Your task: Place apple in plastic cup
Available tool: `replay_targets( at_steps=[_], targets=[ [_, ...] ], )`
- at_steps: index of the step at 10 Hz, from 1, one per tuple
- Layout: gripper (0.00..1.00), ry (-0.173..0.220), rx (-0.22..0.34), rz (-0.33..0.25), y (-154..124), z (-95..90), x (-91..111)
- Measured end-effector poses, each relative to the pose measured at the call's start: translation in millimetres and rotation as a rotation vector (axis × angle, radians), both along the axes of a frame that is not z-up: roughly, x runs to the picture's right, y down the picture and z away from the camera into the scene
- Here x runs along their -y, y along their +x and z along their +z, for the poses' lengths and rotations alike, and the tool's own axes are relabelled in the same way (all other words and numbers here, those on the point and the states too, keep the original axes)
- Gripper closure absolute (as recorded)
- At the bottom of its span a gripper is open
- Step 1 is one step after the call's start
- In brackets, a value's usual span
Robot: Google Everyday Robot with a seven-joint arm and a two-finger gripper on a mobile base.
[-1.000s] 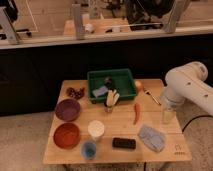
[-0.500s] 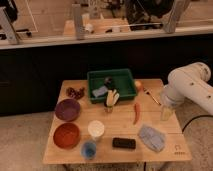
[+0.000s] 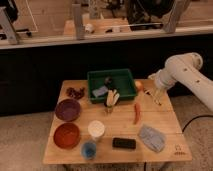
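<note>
The apple (image 3: 138,85) is a small orange-yellow fruit on the wooden table (image 3: 165,120), just right of the green tray. The plastic cup (image 3: 89,149) is a small blue translucent cup standing upright near the table's front edge, in front of a white cup (image 3: 96,129). My gripper (image 3: 156,94) hangs from the white arm (image 3: 182,70) over the table's back right part. It is a little to the right of the apple and slightly nearer the front, far from the blue cup.
A green tray (image 3: 125,75) holding small items stands at the back centre. A purple bowl (image 3: 67,109) and a red-brown bowl (image 3: 66,135) are on the left. A red chili (image 3: 136,113), a black object (image 3: 124,143), a grey cloth (image 3: 151,137) and a banana-like item (image 3: 112,97) lie about.
The arm has swung left and towards the back, bringing the gripper closer to the apple. The objects on the table have not moved.
</note>
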State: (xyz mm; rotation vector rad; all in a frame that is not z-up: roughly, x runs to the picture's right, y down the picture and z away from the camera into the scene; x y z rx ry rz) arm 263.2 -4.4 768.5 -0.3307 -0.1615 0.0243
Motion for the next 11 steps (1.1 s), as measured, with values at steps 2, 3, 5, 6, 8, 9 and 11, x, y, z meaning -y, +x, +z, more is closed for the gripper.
replay_targets(
  at_steps=[2, 3, 5, 6, 8, 9, 11],
  targets=[
    [0.2, -0.005, 0.009, 0.021, 2.0, 9.8, 5.2],
    [0.2, -0.005, 0.009, 0.021, 1.6, 9.9, 5.1],
    [0.2, -0.006, 0.009, 0.021, 2.0, 9.8, 5.0],
    [0.2, -0.006, 0.009, 0.021, 1.8, 9.9, 5.0],
    [0.2, -0.015, 0.009, 0.029, 4.1, 12.9, 3.6],
    [0.2, -0.027, 0.007, 0.036, 5.5, 21.5, 1.6],
    [0.2, -0.039, 0.0, 0.051, 2.8, 53.2, 4.4]
  ],
)
